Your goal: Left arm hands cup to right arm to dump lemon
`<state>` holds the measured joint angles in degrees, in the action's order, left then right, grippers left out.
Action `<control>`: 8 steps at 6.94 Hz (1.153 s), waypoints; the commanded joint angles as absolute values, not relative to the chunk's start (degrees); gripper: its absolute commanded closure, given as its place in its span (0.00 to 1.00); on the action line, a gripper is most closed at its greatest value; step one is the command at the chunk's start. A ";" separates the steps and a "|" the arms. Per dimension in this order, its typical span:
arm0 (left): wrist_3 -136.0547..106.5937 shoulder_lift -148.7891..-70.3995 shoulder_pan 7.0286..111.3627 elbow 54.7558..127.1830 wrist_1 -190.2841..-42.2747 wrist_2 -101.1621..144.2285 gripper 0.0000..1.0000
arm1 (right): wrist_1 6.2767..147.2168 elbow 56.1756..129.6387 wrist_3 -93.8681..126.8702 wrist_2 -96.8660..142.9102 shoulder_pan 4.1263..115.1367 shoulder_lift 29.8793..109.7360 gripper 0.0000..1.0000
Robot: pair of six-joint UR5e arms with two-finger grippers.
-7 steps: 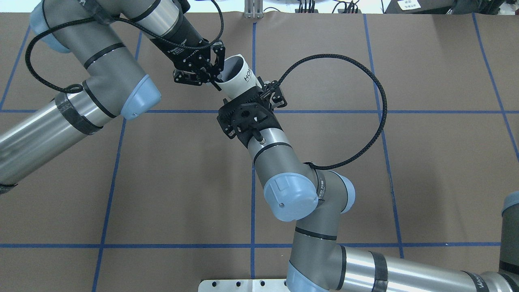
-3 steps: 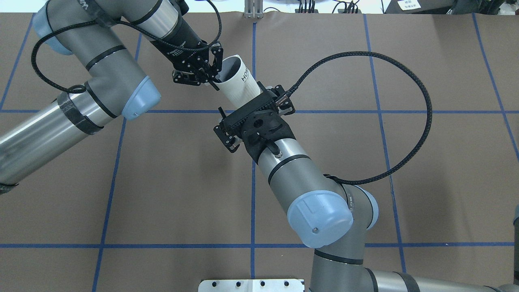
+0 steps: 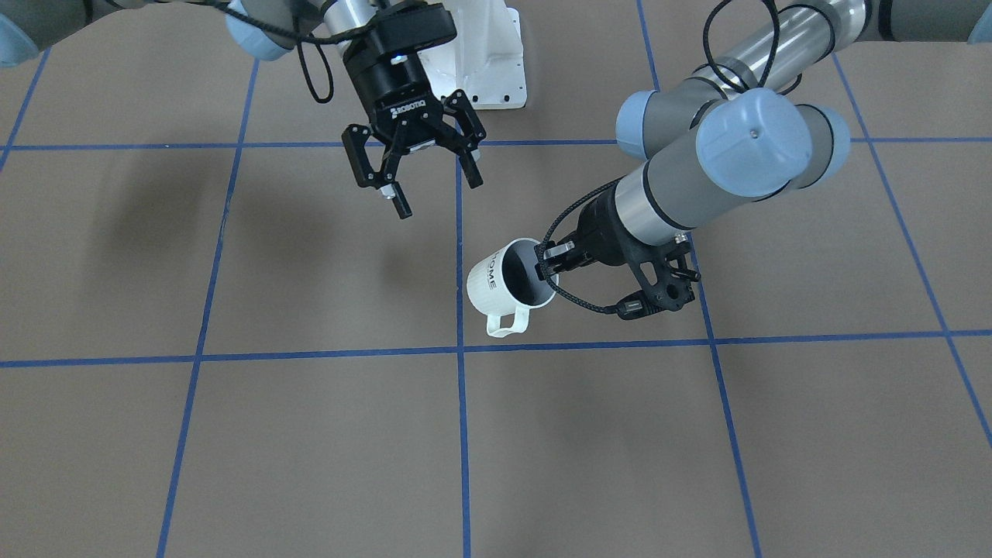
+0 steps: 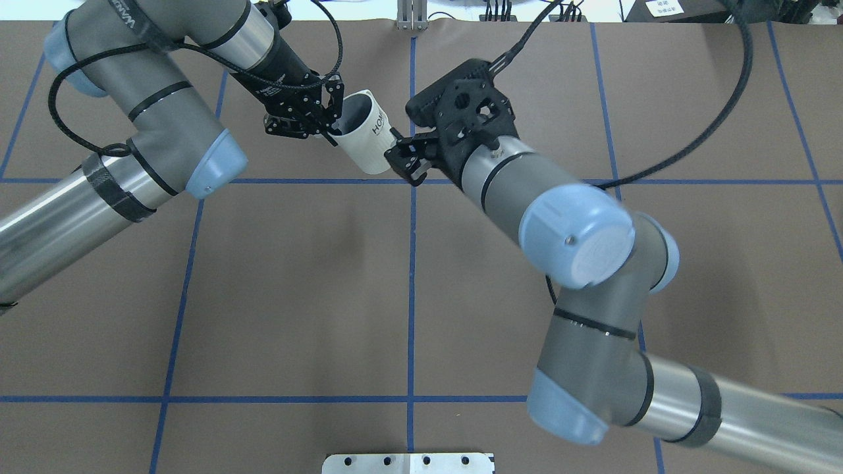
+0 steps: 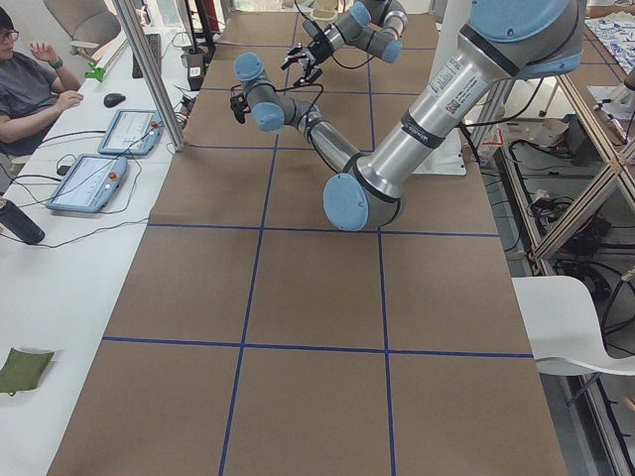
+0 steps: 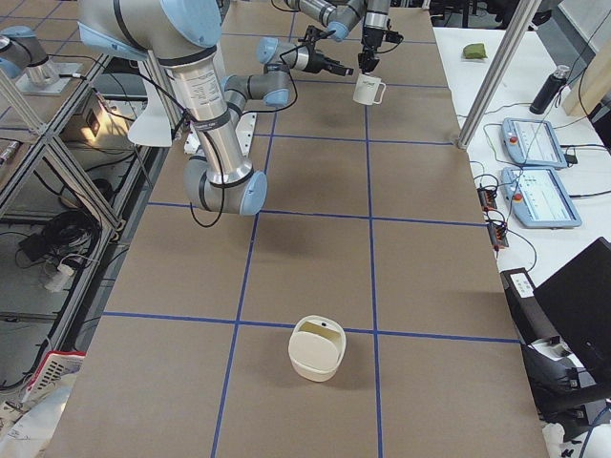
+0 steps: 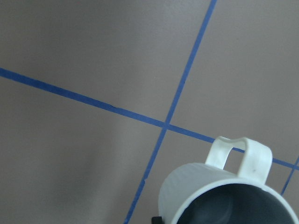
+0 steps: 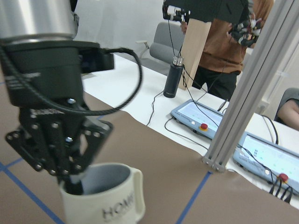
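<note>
The cup (image 4: 363,137), a white mug lettered "HOME", hangs tilted above the brown table. My left gripper (image 4: 331,130) is shut on its rim, one finger inside the dark interior. From the front, the cup (image 3: 508,283) has its handle pointing away from the robot and the left gripper (image 3: 544,266) pinching it. My right gripper (image 3: 438,195), marked ROBOTIQ, is open with spread fingers. It is apart from the cup, on the robot's side of it. Overhead, the right gripper (image 4: 406,164) sits just beside the cup's base. No lemon shows.
A cream bowl (image 6: 317,348) stands on the table toward the robot's right end. The white base plate (image 3: 488,70) lies at the robot's side. Beyond an aluminium post (image 8: 247,98), a white desk carries pendants (image 8: 196,119), and people are there.
My right arm has pulled back from the cup's base and swung round to its right side, the wrist turning. The left gripper and cup have shifted slightly left.
</note>
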<state>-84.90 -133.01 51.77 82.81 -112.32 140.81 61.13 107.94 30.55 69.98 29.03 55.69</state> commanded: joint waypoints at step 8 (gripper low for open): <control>-35.22 -97.24 66.96 95.36 -112.32 140.45 1.00 | 87.70 102.49 24.35 111.85 58.95 66.18 0.00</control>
<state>-43.08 -101.34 64.90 95.22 -112.23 140.65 85.75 103.18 25.21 108.16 56.17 64.95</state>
